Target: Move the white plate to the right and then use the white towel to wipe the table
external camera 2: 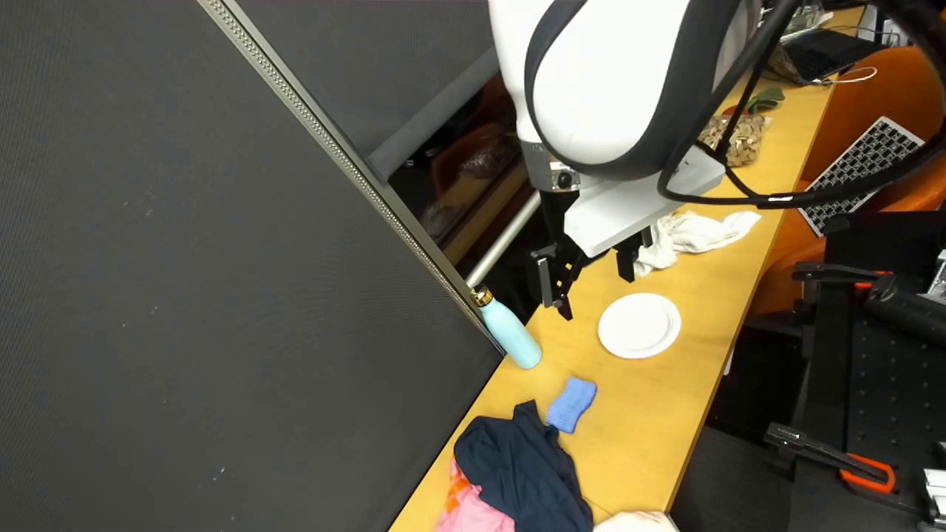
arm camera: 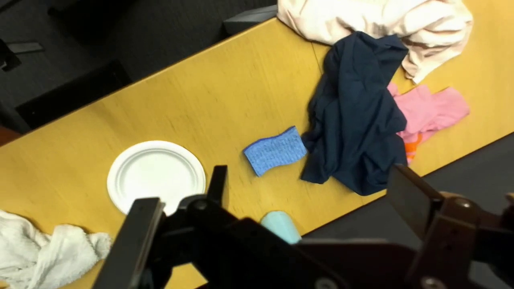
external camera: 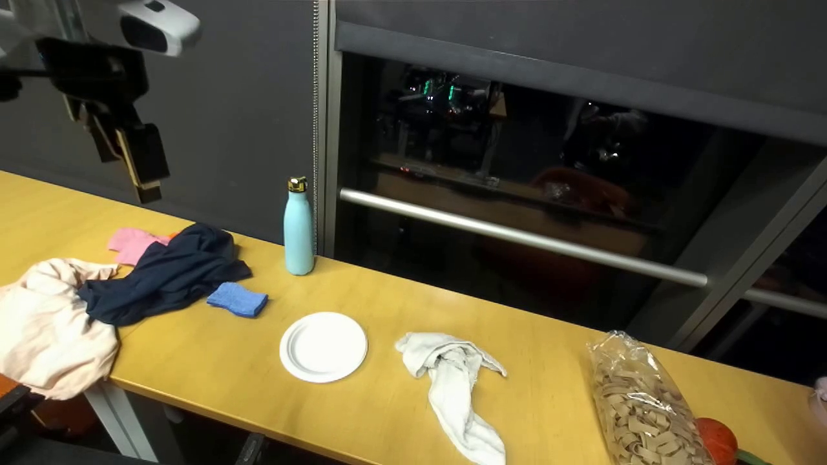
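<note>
Prob. a robotics lab: robot arm (external camera 2: pixel 606 89), black bench (external camera 2: pixel 887 391) w/ clamps (external camera 2: pixel 820 448), dark window blind (external camera: pixel 581 39).

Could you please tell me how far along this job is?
Done: nothing certain; the white plate lies flat, its move unconfirmed. In hand: nothing; the gripper hangs open in midair. Left: probably wiping, perhaps the plate move; the white towel lies bunched on the table.

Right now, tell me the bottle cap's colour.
The cap is gold, seen best in an exterior view.
</note>
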Controlling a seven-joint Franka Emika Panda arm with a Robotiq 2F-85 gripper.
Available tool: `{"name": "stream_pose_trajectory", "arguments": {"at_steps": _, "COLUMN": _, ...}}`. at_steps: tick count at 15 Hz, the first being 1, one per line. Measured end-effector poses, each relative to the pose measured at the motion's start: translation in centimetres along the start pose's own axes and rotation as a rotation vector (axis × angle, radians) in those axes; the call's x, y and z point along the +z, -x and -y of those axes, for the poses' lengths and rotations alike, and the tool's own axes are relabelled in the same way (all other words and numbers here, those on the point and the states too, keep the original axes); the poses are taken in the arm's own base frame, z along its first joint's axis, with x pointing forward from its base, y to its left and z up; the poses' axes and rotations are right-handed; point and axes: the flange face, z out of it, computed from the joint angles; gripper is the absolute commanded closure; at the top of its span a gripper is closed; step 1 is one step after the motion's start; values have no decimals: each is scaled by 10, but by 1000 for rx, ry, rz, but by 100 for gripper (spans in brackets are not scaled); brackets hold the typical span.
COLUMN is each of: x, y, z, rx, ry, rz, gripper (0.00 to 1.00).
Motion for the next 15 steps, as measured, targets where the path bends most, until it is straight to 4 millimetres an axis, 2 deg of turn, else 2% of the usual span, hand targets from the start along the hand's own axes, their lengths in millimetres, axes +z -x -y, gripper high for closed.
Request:
{"name": "stream_pose_trajectory", "arguments": {"at_steps": 4, "x": 37, "y": -24, "z": -46, "rx": 116, "ry": 23, "rz": -14, "gripper": 0}}
{"name": "stream_pose_trajectory", "arguments": {"at_steps": 6, "x": 69, "y": -39, "z": -72, "rx": 168, "ry": 34, "rz": -50, "gripper": 0}}
{"name": "stream_pose_trajectory", "arguments": {"at_steps": 9, "x": 128, "y": -56, "z": -101, "rx": 215, "ry": 58, "rz": -97, "gripper": 0}}
{"name": "stream_pose_trajectory", "arguments": {"at_steps": 12, "x": 186, "y": -72, "z": -106, "rx": 233, "ry": 67, "rz": -120, "gripper": 0}}
{"name": "stream_pose_trajectory", "arguments": {"at_steps": 15, "x": 219, "y": -89, "z": -93, "rx": 241, "ry": 50, "rz": -141, "gripper": 0}}
